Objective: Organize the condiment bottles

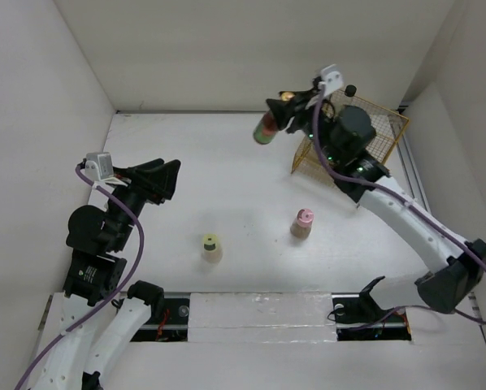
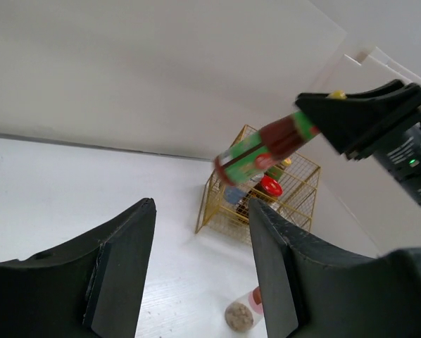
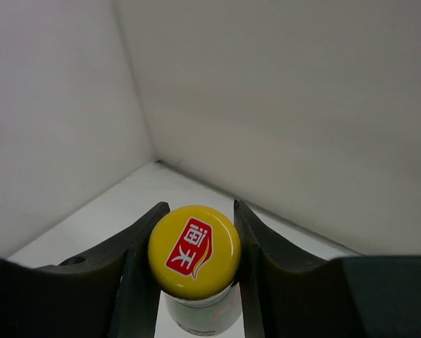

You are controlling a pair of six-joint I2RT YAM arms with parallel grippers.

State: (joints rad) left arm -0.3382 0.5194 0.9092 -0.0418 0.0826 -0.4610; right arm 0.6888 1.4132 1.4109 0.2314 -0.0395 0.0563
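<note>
Looking down from the top camera, your right gripper (image 1: 285, 110) holds the top of the striped bottle (image 1: 267, 128). You see its red and green body sticking out of the jaws, and its yellow cap between them. It hangs in the air just left of the gold wire basket (image 1: 358, 138), above the bench (image 1: 227, 171). Its long axis is tilted, with the base pointing down and away from the basket. The right arm covers much of the basket, so you cannot make out its contents. A pink-capped bottle (image 1: 302, 223) stands upright on the near side of the basket. A yellow-green-capped bottle (image 1: 211, 247) stands upright farther left. Your left gripper (image 1: 168, 180) sits well to the left of the basket, its jaws spread with nothing between them.

From the left wrist, the jaws of the left gripper (image 2: 202, 211) stand apart, with the basket (image 2: 228, 211) beyond the tip of the right one. The striped bottle (image 2: 263, 148) slants across the basket's top, its upper end in the right gripper (image 2: 337, 116) and its base lower left. A red cap (image 2: 270, 185) shows through the wire; the rest inside is a jumble. A small bottle (image 2: 242, 313) is cut off at the lower edge.

From the right wrist, you look straight down the bottle's axis. Its yellow cap (image 3: 194, 252) with a red label fills the gap, and the jaws of the right gripper (image 3: 200, 225) pinch it from both sides. The body below is mostly hidden.
</note>
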